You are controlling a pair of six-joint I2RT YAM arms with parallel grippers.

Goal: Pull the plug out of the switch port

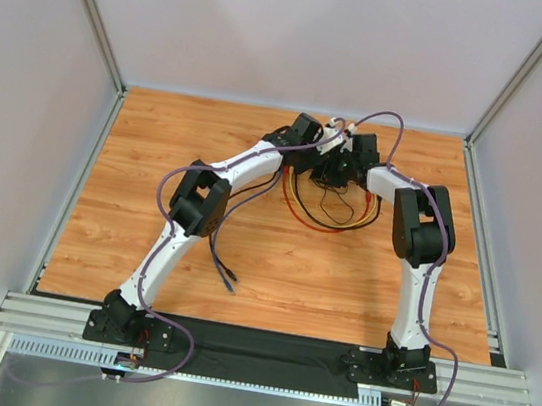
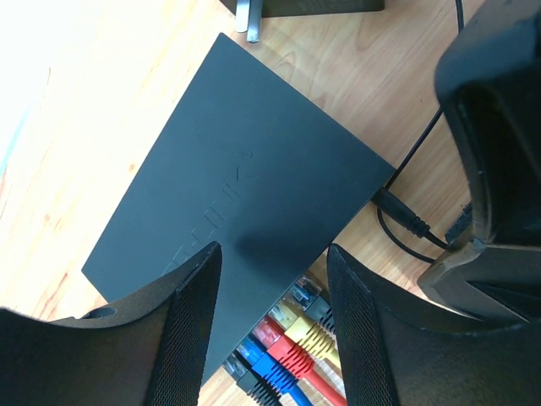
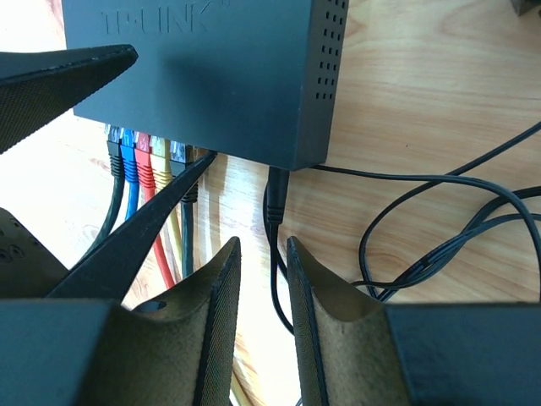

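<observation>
- Now, the right gripper (image 3: 263, 244) sits low, jaws narrow, with a slim gap between the pads and nothing visibly clamped.
- In line with that gap, a thin black cord (image 3: 272, 271) runs up to the power plug (image 3: 275, 188), which is seated in the switch (image 3: 211, 76) at the end of its port side.
- Left gripper (image 2: 272, 247): jaws wide, holding nothing, its 2 fingers spread above the switch's port edge.
- Beneath those fingers the network plugs (image 2: 287, 347) sit in a row in the ports: black, blue, red, yellow, black.
- Switch lies flat on the wooden table (image 1: 144, 246), at the far side near the centre, between both wrists.
- More black cord loops loosely on the wood to the switch's right.
</observation>
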